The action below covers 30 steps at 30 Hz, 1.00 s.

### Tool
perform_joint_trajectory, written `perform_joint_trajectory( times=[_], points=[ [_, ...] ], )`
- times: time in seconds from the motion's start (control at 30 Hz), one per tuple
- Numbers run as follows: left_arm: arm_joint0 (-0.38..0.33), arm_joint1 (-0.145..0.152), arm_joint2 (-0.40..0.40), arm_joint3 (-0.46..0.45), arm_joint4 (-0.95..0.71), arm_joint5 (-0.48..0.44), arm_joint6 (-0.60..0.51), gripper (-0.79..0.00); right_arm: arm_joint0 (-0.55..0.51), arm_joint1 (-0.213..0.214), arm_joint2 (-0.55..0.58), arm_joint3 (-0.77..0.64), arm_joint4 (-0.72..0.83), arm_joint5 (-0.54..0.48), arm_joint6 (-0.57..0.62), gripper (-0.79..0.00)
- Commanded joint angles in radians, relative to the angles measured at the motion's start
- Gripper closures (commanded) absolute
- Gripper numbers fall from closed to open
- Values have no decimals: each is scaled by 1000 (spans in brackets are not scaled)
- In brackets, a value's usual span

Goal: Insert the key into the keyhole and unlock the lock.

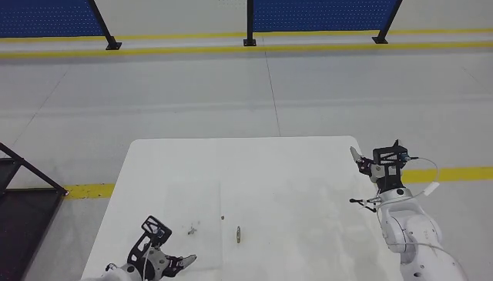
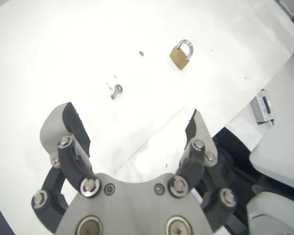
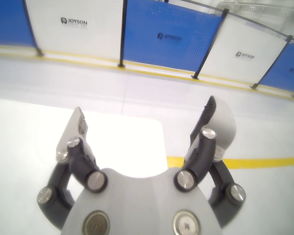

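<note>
A small silver key (image 2: 117, 91) lies flat on the white table (image 1: 293, 196), near the front left. A brass padlock (image 2: 180, 57) with a steel shackle lies to the key's right, about a hand's width away. From above, the key (image 1: 192, 227) and the padlock (image 1: 238, 235) are small marks. My left gripper (image 2: 131, 110) is open a short way in front of the key, holding nothing; in the top view my left gripper (image 1: 176, 244) sits at the table's front-left corner. My right gripper (image 1: 376, 158) is open and bare over the table's far right edge, also shown as the right gripper (image 3: 144, 105).
A small dark speck (image 2: 141, 53) lies between key and padlock. A black frame (image 1: 23, 177) stands left of the table. A grey box (image 2: 262, 108) lies below the table's front edge. Fence panels (image 1: 246, 4) line the far floor.
</note>
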Motion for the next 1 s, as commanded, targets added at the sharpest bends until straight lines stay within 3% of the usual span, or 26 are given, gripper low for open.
perform_joint_trajectory(
  times=[0.0, 0.1, 0.2, 0.3, 0.33, 0.47, 0.57, 0.63, 0.87, 0.97],
  points=[
    [-51, 0, 36, 23, -32, 38, -83, -542, 0, 0, 0, 0, 0, 0, 0, -785],
    [-120, -3, 96, 64, -8, 103, -133, -533, 0, 0, 0, 0, 0, 0, 0, -785],
    [-177, -7, 145, 100, 53, 175, -149, -446, 0, 0, 0, 0, 0, 0, 0, -785],
    [-217, -11, 194, 128, 110, 236, -146, -409, 0, 0, 0, 0, 0, 0, 0, -785],
    [-227, -12, 207, 133, 135, 257, -137, -425, 0, 0, 0, 0, 0, 0, 0, -785],
    [-251, -17, 244, 149, 154, 294, -126, -422, 0, 0, 0, 0, 0, 0, 0, -785],
    [-263, -17, 250, 147, 148, 307, -131, -462, 0, 0, 0, 0, 0, 0, 0, -785],
    [-268, -17, 243, 138, 144, 315, -138, -437, 0, 0, 0, 0, 0, 0, 0, -785],
    [-265, -14, 239, 113, 153, 315, -159, -502, 0, 0, 0, 0, 0, 0, 0, -785],
    [-268, -13, 244, 116, 164, 316, -157, -459, 0, 0, 0, 0, 0, 0, 0, -785]
  ],
)
